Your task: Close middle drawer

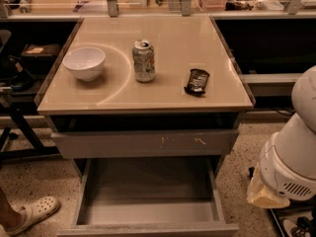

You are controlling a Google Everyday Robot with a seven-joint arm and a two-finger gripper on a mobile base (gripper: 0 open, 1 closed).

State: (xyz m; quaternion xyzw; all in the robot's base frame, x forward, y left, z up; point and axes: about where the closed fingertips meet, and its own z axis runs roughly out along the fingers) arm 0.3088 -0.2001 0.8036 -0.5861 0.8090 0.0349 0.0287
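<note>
— First entry, and its place?
— Middle drawer [148, 201]: grey, plain front, pulled far out of the cabinet, box interior bare, front lip at the bottom edge of the view.

— Directly above the drawer?
— Scratched drawer front [143, 143], shut. Higher again, beige tabletop [163, 95] bearing white bowl [85, 63], drink can [143, 60] and dark snack packet [197, 81].

— Right of the drawer?
— Gripper [266, 195]: cream-coloured, hanging under the white arm casing [296, 152], beside the drawer's right wall, apart from it. Open or closed: cannot tell.

— Left of the drawer?
— Sandalled foot [32, 212], near the front left corner, not touching.

— Handling note for the step in hand?
— By the look of it, approach only; push not yet begun. Best brought round to the drawer's front face, set near mid-width, then pressed straight towards the cabinet. Off-centre contact likely to skew the box on its runners. Stop once level with the scratched front above.
</note>
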